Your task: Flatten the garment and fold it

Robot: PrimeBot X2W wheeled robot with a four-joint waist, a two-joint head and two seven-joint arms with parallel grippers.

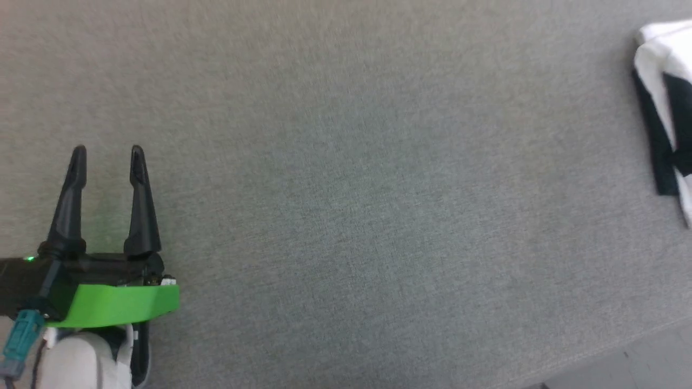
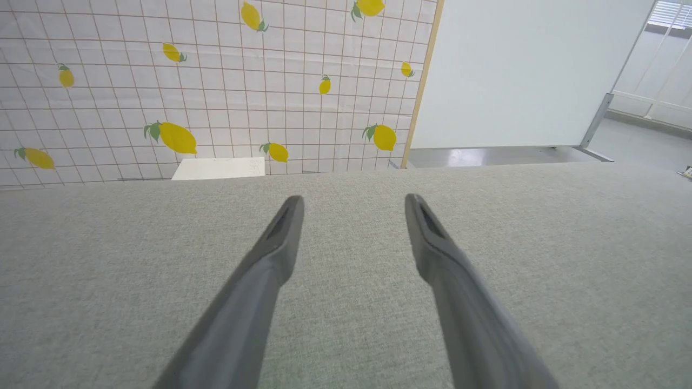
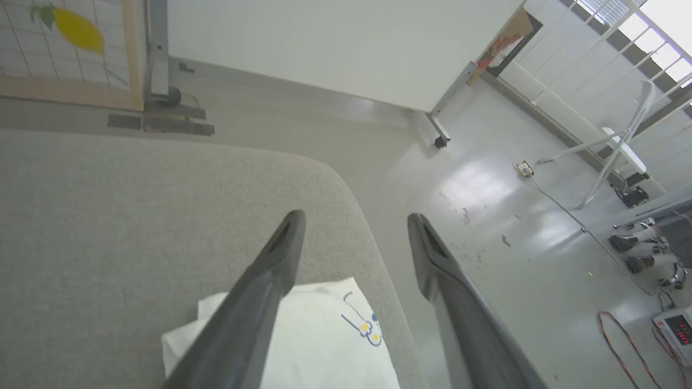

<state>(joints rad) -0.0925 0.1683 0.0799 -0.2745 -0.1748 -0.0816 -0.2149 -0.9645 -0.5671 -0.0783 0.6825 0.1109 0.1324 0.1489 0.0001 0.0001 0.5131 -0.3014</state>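
At the lower left of the head view, the left fingers (image 1: pixel 136 167) stand wide apart with nothing between them, over the bare grey counter (image 1: pixel 346 216); a green band (image 1: pixel 116 302) wraps the wrist behind them, and the pale forearm is cut off by the bottom edge. In the right wrist view the right fingers (image 3: pixel 286 237) are likewise spread and hold nothing; just beneath them lies the garment (image 3: pixel 319 340), white cloth near the counter's rounded corner, partly hidden by one finger; a small printed motif (image 3: pixel 366 327) on it, blue outline with yellow dots, is too small to make out. From the head the garment sits at the far right, white with black parts, cut off by the frame. Beyond the counter stands a lemon-printed screen (image 2: pixel 216 81); on the floor, a device (image 3: pixel 677 330) shows red digits, unreadable.
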